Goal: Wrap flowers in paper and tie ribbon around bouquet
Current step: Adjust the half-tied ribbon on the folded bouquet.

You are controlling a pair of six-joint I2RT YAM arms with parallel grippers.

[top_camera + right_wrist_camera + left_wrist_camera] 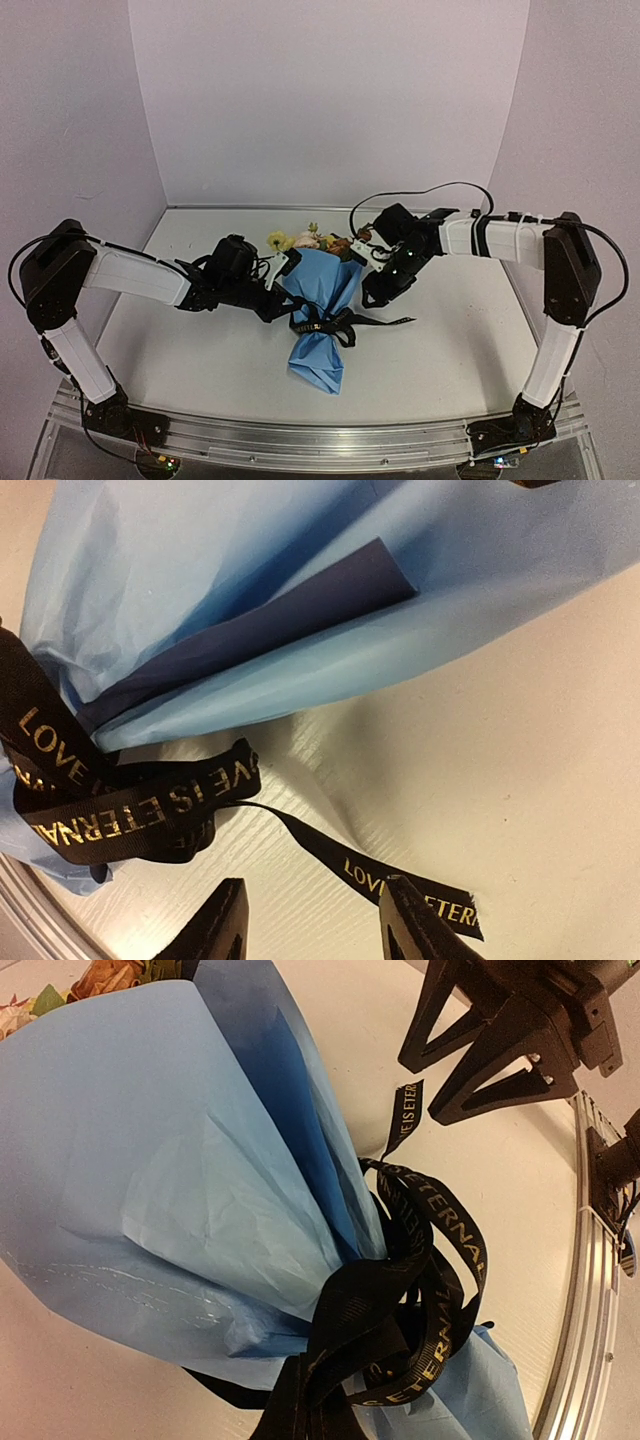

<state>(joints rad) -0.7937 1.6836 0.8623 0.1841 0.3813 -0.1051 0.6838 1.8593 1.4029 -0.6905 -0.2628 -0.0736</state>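
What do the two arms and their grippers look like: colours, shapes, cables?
The left arm and right arm both have white shells between black joints, with thin black cables looping along them. The right gripper has black, triangular, open-frame fingers. The left gripper shows black with a white piece.

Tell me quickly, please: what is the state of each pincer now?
Left pincer: closed, beside the bouquet; whether it grips anything cannot be told.
Right pincer: open, holding nothing, near the ribbon's loose end.
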